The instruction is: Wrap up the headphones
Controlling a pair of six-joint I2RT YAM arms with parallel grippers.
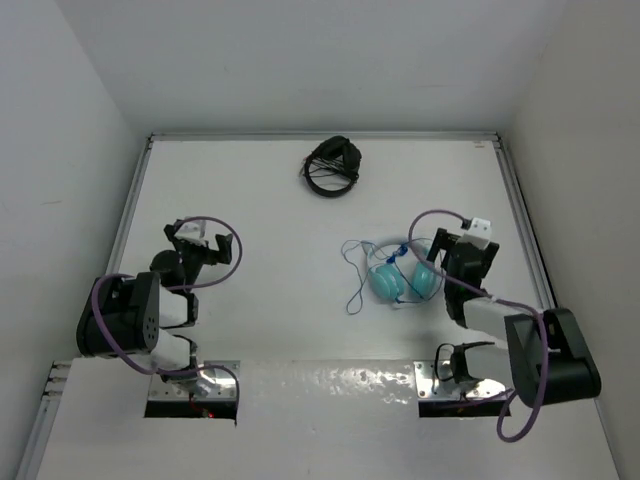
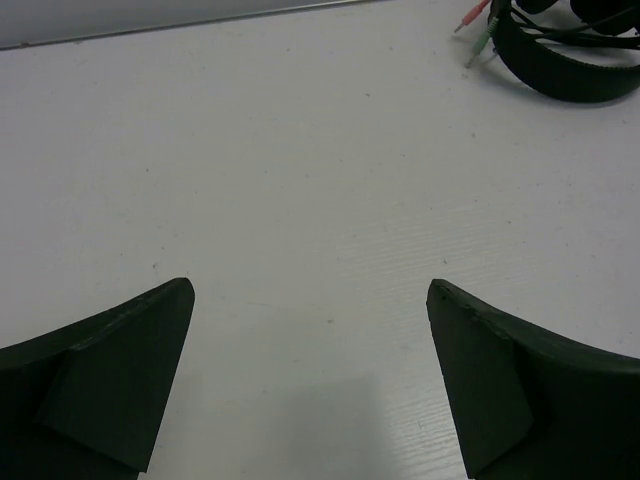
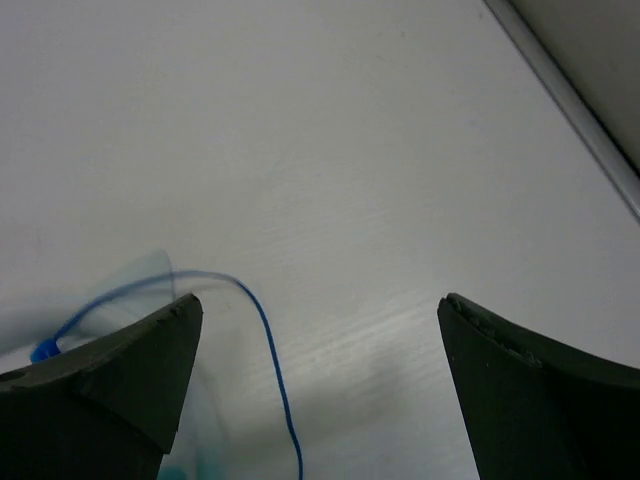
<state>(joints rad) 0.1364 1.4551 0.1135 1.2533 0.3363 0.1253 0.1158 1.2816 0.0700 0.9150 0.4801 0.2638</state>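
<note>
The teal headphones (image 1: 405, 279) lie on the white table right of centre, two round cups side by side. Their thin blue cable (image 1: 357, 272) trails loosely to the left of the cups. My right gripper (image 1: 452, 248) hovers open just right of the cups. In the right wrist view a loop of the blue cable (image 3: 268, 332) runs between the wide-apart fingers (image 3: 110, 380), nearer the left one, and nothing is held. My left gripper (image 1: 197, 238) stands open over bare table at the left, far from the headphones, with nothing between its fingertips (image 2: 120, 350).
Black headphones (image 1: 333, 165) with a coiled black cable lie at the back centre; they show at the top right of the left wrist view (image 2: 560, 45). White walls and a metal rail (image 1: 520, 200) border the table.
</note>
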